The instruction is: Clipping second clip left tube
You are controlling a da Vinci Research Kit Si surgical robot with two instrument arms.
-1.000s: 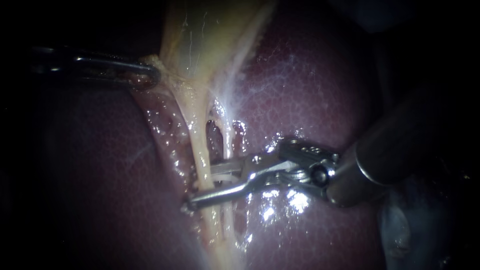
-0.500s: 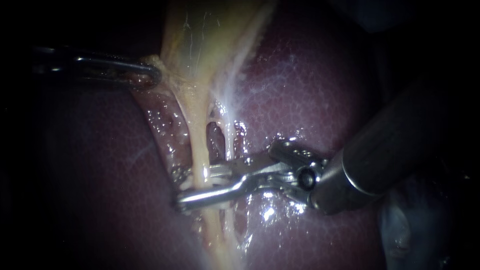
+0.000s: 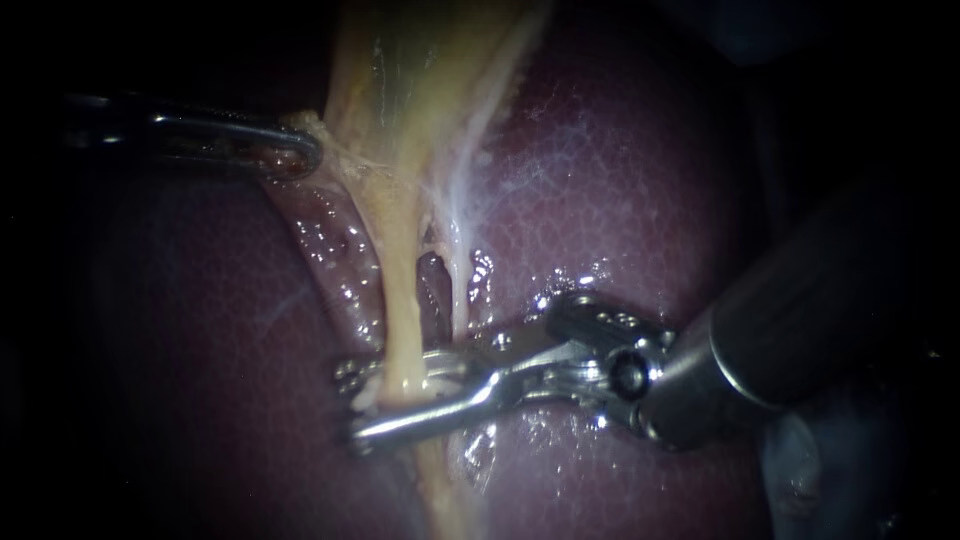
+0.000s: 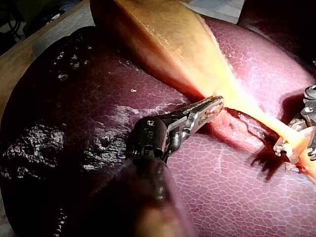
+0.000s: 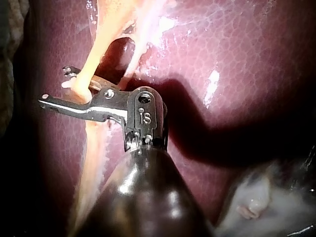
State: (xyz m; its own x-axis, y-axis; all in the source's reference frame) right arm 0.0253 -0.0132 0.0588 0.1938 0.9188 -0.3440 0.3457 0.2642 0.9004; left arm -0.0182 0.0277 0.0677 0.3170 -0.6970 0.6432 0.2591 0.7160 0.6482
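The left tube is a yellow strand running down from the gallbladder over the liver. A thinner, paler right tube runs beside it. My right instrument reaches in from the right. Its jaws stand open and straddle the left tube, with their tips past its far side. In the right wrist view the left tube passes between the jaws of that instrument. My left instrument is shut on tissue at the gallbladder's edge, and the left wrist view shows this grip.
A dark window gapes between the two tubes just above the right instrument's jaws. Wet, glistening liver surrounds them. A pale lump of tissue lies under the right shaft. A wooden board edge shows beyond the liver.
My right instrument has pushed further left, so its open jaws now reach past the left tube and enclose it. The left instrument has held still.
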